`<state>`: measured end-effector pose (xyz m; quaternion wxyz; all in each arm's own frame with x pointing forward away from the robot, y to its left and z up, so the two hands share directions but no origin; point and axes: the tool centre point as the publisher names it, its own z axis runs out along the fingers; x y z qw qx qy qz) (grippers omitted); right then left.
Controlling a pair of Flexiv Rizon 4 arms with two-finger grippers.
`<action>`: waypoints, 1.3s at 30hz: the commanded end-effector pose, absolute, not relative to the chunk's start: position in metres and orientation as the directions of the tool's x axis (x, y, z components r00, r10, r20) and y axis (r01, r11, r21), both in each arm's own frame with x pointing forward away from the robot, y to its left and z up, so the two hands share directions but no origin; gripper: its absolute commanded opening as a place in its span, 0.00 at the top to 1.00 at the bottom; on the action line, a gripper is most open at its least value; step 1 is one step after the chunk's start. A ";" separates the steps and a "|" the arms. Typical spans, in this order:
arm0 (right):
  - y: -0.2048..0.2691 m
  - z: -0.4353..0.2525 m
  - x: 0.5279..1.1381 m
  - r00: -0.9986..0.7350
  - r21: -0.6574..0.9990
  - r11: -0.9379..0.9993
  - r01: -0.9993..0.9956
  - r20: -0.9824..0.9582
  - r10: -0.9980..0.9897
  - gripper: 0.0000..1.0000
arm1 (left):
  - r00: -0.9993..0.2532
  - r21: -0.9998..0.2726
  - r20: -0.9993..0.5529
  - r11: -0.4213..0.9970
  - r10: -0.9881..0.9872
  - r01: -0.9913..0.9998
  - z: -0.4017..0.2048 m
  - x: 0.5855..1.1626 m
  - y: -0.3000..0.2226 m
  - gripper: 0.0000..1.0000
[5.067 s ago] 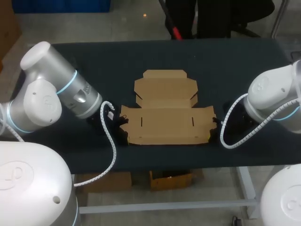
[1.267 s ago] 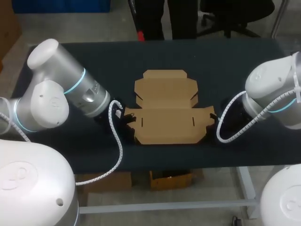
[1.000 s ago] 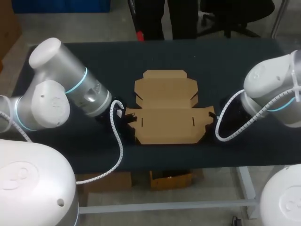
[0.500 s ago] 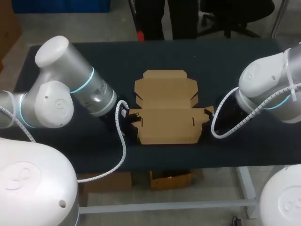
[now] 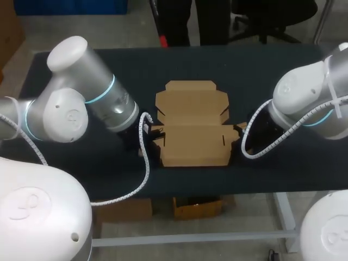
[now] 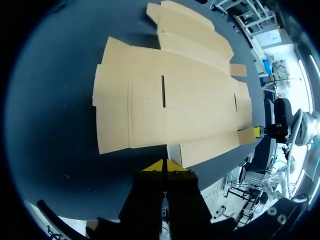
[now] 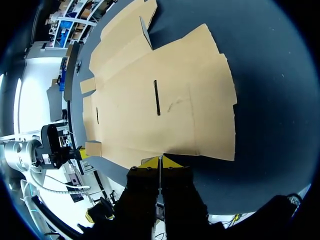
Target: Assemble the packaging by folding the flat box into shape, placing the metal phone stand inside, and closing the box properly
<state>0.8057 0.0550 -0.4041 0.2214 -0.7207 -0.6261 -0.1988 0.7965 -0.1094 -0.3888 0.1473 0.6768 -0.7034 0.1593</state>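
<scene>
The box (image 5: 193, 128) lies flat and unfolded in the middle of the counter (image 5: 217, 182), its long side running along the counter's near edge. It is plain tan cardboard, cut in one piece with crease lines across it. The lid panel (image 5: 191, 98), with notched corners and a narrow tuck strip along its outer edge, points toward the counter's far edge. Nearer to me sits the wide main panel, marked by two short dark slits (image 6: 163, 91), one toward each end. Beyond each slit a side flap reaches out toward one of my hands, and small tabs stick out at the corners.

My left hand (image 6: 164, 165) is at the box's left end, low over the counter. Its yellow tips are pressed together with nothing between them, right at the cardboard's edge by a cut between two flaps. I cannot tell whether the tips touch the cardboard.

My right hand (image 7: 160, 161) is at the box's right end in the same way: tips clenched together, empty, right at the edge of the end flap.

From each wrist I can see the other hand's yellow tip at the far end of the box.
</scene>
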 end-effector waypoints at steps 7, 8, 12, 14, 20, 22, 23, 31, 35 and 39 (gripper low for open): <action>0.061 -0.401 0.805 0.143 -0.075 -0.122 0.990 0.537 0.831 1.00 | -0.044 0.012 0.397 0.053 -0.917 -0.999 -0.389 0.803 -0.119 1.00; 0.062 -0.401 0.805 0.143 -0.076 -0.121 0.990 0.537 0.832 1.00 | -0.047 0.013 0.396 0.057 -0.917 -0.998 -0.389 0.803 -0.120 1.00; 0.064 -0.402 0.805 0.141 -0.081 -0.116 0.990 0.531 0.835 1.00 | -0.063 0.015 0.391 0.075 -0.918 -0.997 -0.390 0.802 -0.124 1.00; 0.065 -0.402 0.804 0.140 -0.082 -0.114 0.990 0.529 0.837 1.00 | -0.070 0.011 0.390 0.081 -0.918 -0.997 -0.389 0.801 -0.125 1.00; 0.068 -0.401 0.803 0.134 -0.082 -0.106 0.991 0.522 0.843 1.00 | -0.092 0.004 0.388 0.102 -0.917 -0.995 -0.388 0.798 -0.129 1.00; 0.069 -0.402 0.803 0.133 -0.083 -0.105 0.991 0.519 0.844 1.00 | -0.097 0.003 0.387 0.106 -0.917 -0.994 -0.388 0.797 -0.130 1.00; 0.069 -0.402 0.803 0.133 -0.083 -0.105 0.991 0.518 0.845 1.00 | -0.100 0.002 0.387 0.109 -0.917 -0.994 -0.388 0.797 -0.130 1.00; 0.073 -0.401 0.800 0.135 -0.088 -0.105 0.991 0.507 0.851 1.00 | -0.114 -0.008 0.381 0.120 -0.917 -0.993 -0.388 0.792 -0.134 1.00; 0.076 -0.400 0.796 0.131 -0.089 -0.099 0.991 0.503 0.854 1.00 | -0.119 -0.011 0.376 0.123 -0.919 -0.992 -0.389 0.790 -0.135 1.00; 0.077 -0.400 0.792 0.127 -0.088 -0.096 0.991 0.497 0.858 1.00 | -0.123 -0.018 0.372 0.125 -0.920 -0.992 -0.390 0.788 -0.136 1.00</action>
